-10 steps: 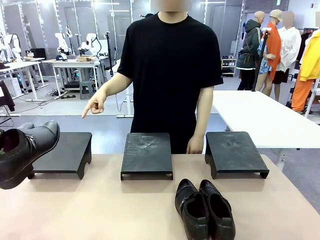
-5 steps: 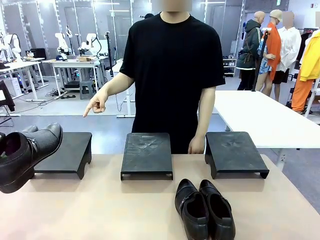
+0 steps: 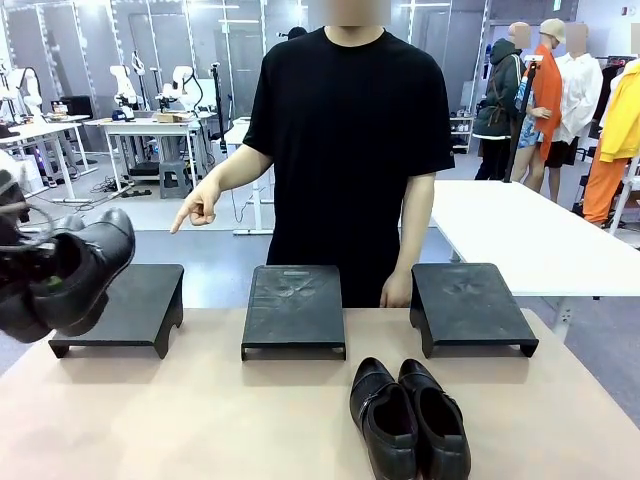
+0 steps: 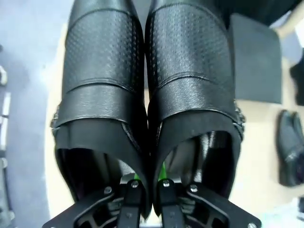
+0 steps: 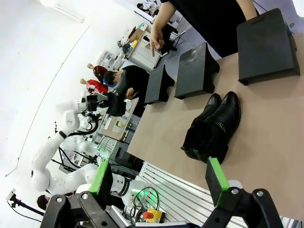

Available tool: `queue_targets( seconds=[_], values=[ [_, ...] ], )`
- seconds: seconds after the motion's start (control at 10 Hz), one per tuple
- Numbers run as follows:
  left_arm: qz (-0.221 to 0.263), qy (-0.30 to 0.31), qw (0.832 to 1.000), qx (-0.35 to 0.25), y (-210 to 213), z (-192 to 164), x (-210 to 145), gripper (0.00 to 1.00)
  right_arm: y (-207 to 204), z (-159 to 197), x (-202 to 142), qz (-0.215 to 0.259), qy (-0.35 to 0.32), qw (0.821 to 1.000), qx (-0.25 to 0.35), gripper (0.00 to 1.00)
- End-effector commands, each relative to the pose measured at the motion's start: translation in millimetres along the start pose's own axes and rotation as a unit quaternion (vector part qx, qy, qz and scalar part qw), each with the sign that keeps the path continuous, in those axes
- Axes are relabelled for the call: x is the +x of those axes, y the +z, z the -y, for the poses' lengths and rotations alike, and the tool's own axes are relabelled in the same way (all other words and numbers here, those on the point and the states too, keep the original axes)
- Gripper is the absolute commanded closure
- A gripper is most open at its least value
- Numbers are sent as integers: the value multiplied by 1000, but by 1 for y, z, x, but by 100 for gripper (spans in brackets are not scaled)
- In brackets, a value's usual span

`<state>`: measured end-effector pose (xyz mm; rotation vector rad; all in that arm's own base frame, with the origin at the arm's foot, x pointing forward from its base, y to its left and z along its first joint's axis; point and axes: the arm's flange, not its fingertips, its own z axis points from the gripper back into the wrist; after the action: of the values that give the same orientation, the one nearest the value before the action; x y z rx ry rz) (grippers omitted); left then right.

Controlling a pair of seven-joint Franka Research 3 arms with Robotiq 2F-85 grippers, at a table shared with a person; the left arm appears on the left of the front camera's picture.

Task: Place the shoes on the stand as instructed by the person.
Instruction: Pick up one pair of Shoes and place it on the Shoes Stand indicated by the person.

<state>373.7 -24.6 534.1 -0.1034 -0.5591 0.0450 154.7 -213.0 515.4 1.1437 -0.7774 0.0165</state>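
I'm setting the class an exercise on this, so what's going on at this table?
The left gripper holds a pair of black shoes in the air by the left stand, pinching their inner sides together. The person's hand points down toward that side. The second pair lies on the table, near the front. The right gripper hangs open above the table.

the person (image 3: 345, 150) is wearing a plain black round-necked t-shirt with short sleeves. the right gripper (image 5: 159, 178) is showing black jointed fingers carrying green pads (image 5: 100, 176) (silver screws at the pivots); the left gripper (image 4: 147, 190) is showing black linkages with silver screws.
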Motion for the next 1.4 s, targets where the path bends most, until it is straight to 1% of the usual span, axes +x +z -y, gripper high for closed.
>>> queue_targets(
  seconds=[0.0,0.1,0.2,0.3,0.5,0.6,0.8,0.9,1.1,1.3],
  values=[
    [13,2,999,51,-44,-7,64,92,1,-1,1,4,11,1000,4,0],
    [-9,-1,999,39,-58,-12,75,92,1,-1,1,4,11,1000,4,0],
    [-2,-10,999,46,-71,-15,87,92,1,-1,1,4,11,1000,4,0],
    [-6,-32,999,23,-86,-18,99,92,1,-1,1,4,11,1000,4,0],
    [-7,-39,998,54,-115,-23,117,92,1,-1,1,4,11,1000,4,0],
    [-4,-32,998,52,-125,-22,125,92,1,-1,1,4,11,1000,4,0],
    [-16,-28,998,52,-149,-24,135,92,1,-1,1,4,11,1000,4,0],
    [-32,-25,999,35,-157,-26,137,92,1,-1,1,4,11,1000,4,0],
    [-33,-20,998,44,-174,-27,141,92,1,-1,1,4,11,1000,4,0],
    [-37,-23,998,38,-183,-24,139,92,1,-1,1,4,11,1000,4,0]
  ],
)
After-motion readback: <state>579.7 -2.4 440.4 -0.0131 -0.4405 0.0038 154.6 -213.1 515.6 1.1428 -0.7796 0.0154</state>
